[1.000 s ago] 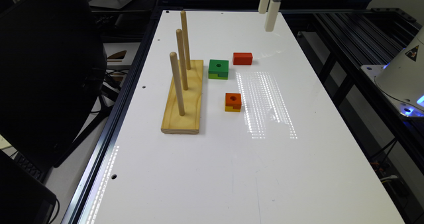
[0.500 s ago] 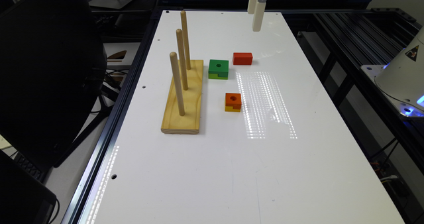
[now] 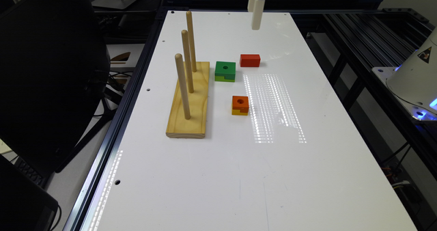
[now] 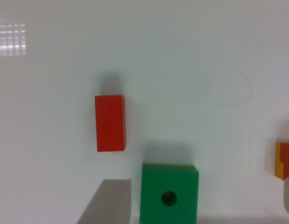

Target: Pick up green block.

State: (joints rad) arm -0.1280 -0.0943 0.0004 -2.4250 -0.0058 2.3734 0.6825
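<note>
The green block (image 3: 225,70) lies flat on the white table (image 3: 239,176), its round hole facing up and a lime-yellow layer underneath, just beside the wooden peg base (image 3: 189,101). My gripper (image 3: 256,25) hangs high over the far end of the table, well above and beyond the block. In the wrist view the green block (image 4: 168,193) sits far below, and the gripper (image 4: 200,186) is open with nothing held: one grey finger (image 4: 109,201) shows beside the block and the other at the picture's edge.
A red rectangular block (image 3: 250,60) lies on the exterior view's right of the green one. A smaller orange-and-yellow holed block (image 3: 240,105) sits nearer the camera. Three upright pegs (image 3: 186,62) rise from the wooden base. Black frame rails border the table.
The gripper has drifted toward the exterior view's left above the table's far end. The blocks and peg base have not moved.
</note>
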